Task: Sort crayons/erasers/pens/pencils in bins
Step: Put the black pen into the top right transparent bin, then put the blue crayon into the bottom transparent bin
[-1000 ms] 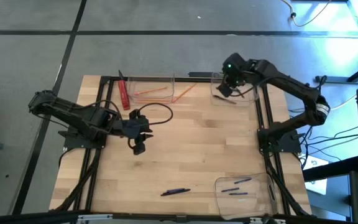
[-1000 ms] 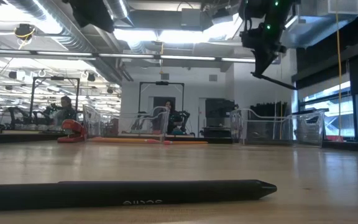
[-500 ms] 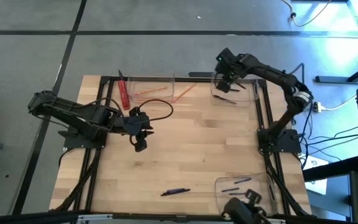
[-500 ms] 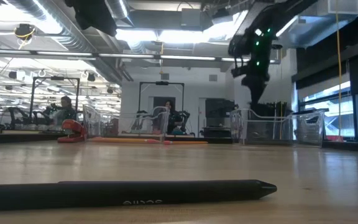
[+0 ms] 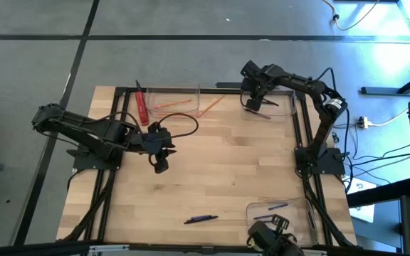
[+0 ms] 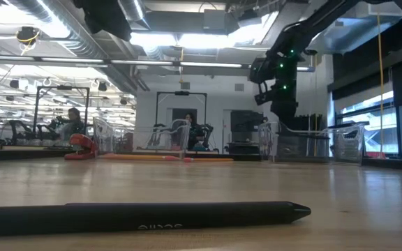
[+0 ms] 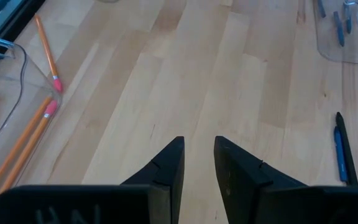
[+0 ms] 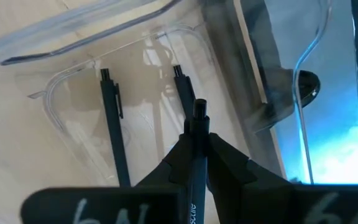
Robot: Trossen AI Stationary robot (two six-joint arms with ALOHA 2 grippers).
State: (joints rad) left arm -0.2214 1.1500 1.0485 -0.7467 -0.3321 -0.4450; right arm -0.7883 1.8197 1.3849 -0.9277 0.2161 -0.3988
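Since a second ago the right arm has dropped lower, so the right gripper (image 5: 252, 84) now hangs over the near-left part of the far-right bin (image 5: 280, 107), at about one o'clock on the table. Reading from the left: the left gripper (image 5: 159, 163) waits over bare wood at about nine o'clock from the table's middle, its jaws slightly apart and holding nothing. Just beyond it, at eleven o'clock, a flat red bar (image 5: 142, 105) lies beside the far-left bin (image 5: 191, 89), which holds orange pencils (image 5: 171, 104); one more pencil (image 5: 212, 105) rests outside it on the table. At six o'clock two loose pens lie near the front edge, with the near bin (image 5: 297, 210) and its pens (image 5: 277, 206) at five o'clock. In the right wrist view the jaws are clamped on a held pen (image 8: 196, 155), its tip pointing down into the bin where two dark pens (image 8: 114, 124) already lie side by side. To finish this step well, the gripper should probably lower until the pen is close to the bin floor, keep it parallel with the others, then let go so it does not bounce over the shallow wall.
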